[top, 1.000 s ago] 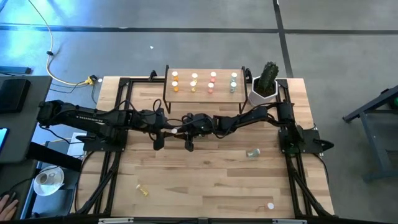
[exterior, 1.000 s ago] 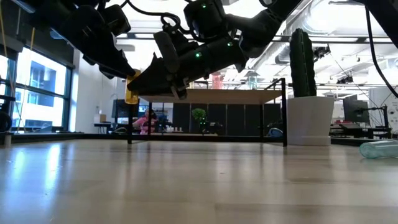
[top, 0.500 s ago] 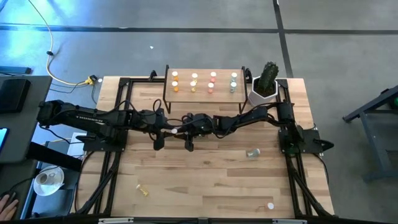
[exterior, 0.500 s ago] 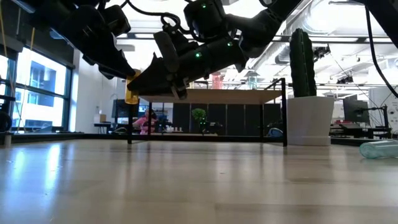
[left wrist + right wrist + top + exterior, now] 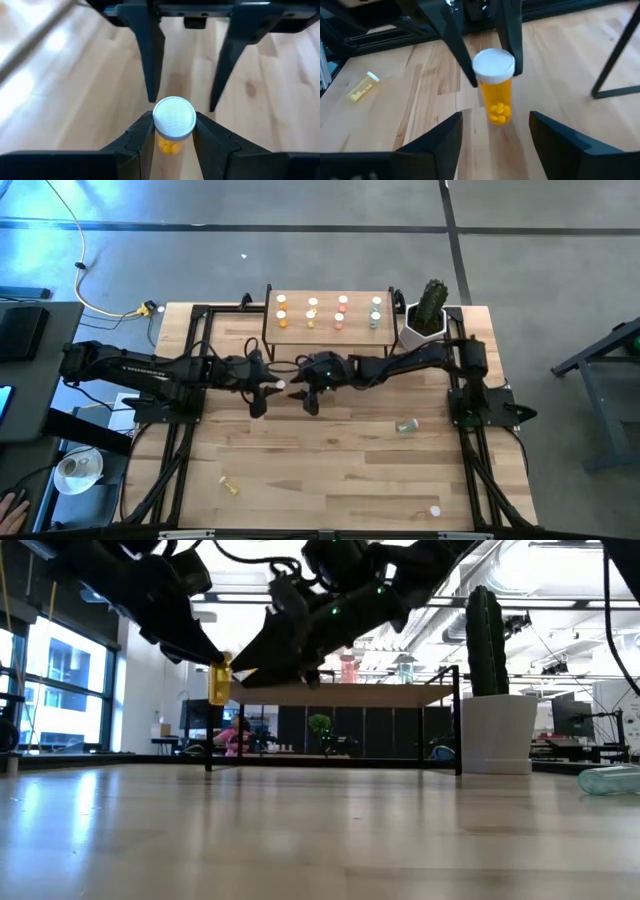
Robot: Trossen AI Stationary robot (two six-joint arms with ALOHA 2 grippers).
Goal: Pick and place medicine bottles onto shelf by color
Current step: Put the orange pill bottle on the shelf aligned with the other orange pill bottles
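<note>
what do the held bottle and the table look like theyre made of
Bottle: probably translucent orange plastic, since the pills show through its wall; the white cap looks matte, likely plastic too. It is held by the left end effector, with the right end effector open just off it. Table: light wood planks with visible grain and seams, and a slight sheen.

We see the shelf (image 5: 327, 310) at the surface's (image 5: 330, 470) back edge carrying bottles (image 5: 343, 312), a cactus pot (image 5: 426, 323) to its right, and stray bottles (image 5: 405, 426) lying nearer the front.
</note>
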